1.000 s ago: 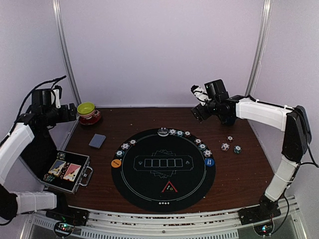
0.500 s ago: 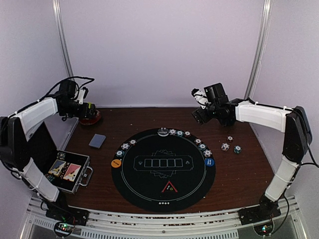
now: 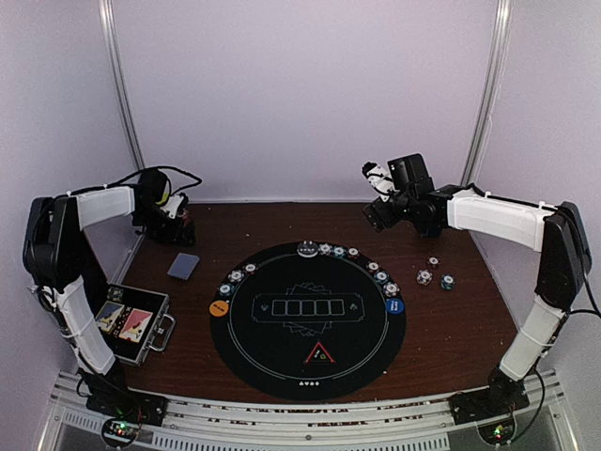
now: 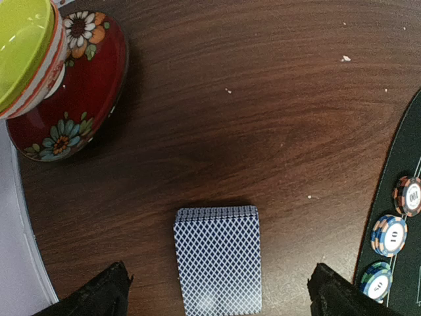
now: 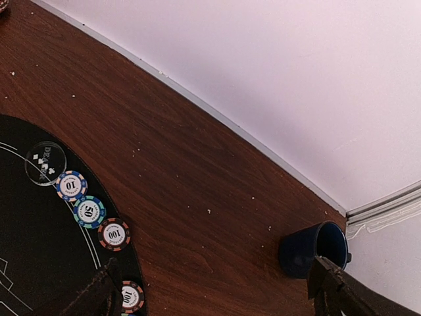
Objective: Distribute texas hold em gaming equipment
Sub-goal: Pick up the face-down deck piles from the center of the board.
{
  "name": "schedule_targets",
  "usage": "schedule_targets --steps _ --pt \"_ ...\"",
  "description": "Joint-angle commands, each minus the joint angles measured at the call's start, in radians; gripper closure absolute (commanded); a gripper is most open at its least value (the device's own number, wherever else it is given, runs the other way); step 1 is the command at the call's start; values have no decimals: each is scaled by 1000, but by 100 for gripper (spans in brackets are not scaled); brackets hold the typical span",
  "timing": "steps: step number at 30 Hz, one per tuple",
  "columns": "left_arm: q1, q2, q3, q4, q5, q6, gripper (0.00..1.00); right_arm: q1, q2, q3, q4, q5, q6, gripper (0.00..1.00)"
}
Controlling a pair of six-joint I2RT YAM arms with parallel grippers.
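Observation:
A deck of blue-backed playing cards (image 4: 218,260) (image 3: 183,266) lies face down on the wood, left of the round black mat (image 3: 308,324). My left gripper (image 4: 218,289) (image 3: 178,227) hangs above the deck, open, one finger on each side of it and clear of it. Poker chips (image 3: 338,251) (image 5: 114,234) line the mat's far rim, and three loose chips (image 3: 434,273) lie to its right. An orange button (image 3: 219,307), a blue button (image 3: 394,305) and a red triangle marker (image 3: 319,354) sit on the mat. My right gripper (image 5: 214,283) (image 3: 378,209) is open and empty over bare wood at the back right.
A yellow-green bowl (image 4: 26,52) on a red flowered saucer (image 4: 79,92) stands just beyond the deck, by the table's left edge. A dark blue mug (image 5: 312,249) sits near the back wall by my right gripper. An open case (image 3: 127,324) lies at the front left.
My left arm has swung in from the left side to the back left of the table, over the deck. The right arm has barely moved.

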Motion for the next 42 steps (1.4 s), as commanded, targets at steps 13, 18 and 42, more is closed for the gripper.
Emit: schedule_targets --steps 13,18,42 --pt "-4 117 14 -49 15 79 2 3 3 -11 8 3 6 0" --pt "-3 146 16 -60 20 86 2 4 0 -11 9 2 8 0" --pt "-22 239 51 -135 -57 75 3 15 13 -15 16 7 1 0"
